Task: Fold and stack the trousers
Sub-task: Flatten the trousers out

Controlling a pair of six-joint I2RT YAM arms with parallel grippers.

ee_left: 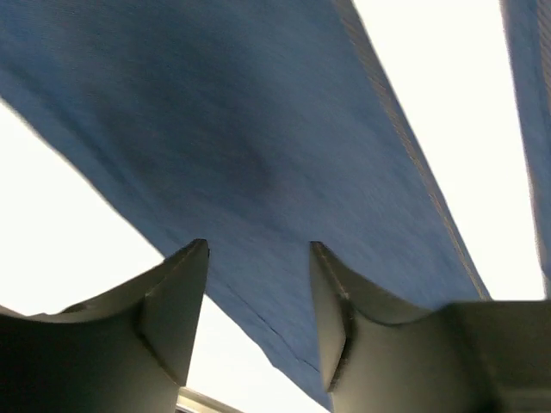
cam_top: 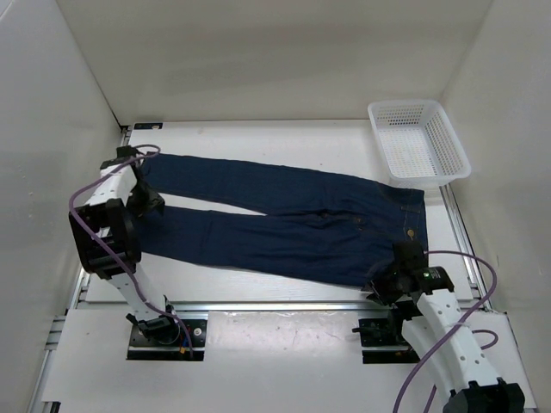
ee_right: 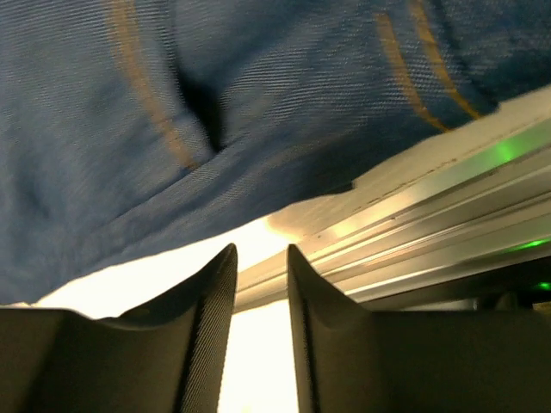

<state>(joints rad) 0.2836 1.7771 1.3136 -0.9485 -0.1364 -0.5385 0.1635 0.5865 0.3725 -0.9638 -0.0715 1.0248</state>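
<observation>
The dark navy trousers (cam_top: 284,219) lie flat across the table, legs toward the left and waistband toward the right. My left gripper (cam_top: 148,203) hovers over the near leg close to its hem. In the left wrist view its jaws (ee_left: 258,258) stand open, with denim (ee_left: 258,129) spread beneath and beyond them. My right gripper (cam_top: 387,277) sits at the near edge of the waist end. Its jaws (ee_right: 261,258) are a narrow gap apart with nothing between them, and the orange-stitched denim (ee_right: 172,112) lies just ahead of the tips.
A white mesh basket (cam_top: 417,142) stands at the back right, touching the waistband corner. An aluminium rail (cam_top: 275,305) runs along the near table edge, and the same rail (ee_right: 413,249) shows right beside the right fingers. White walls enclose the table.
</observation>
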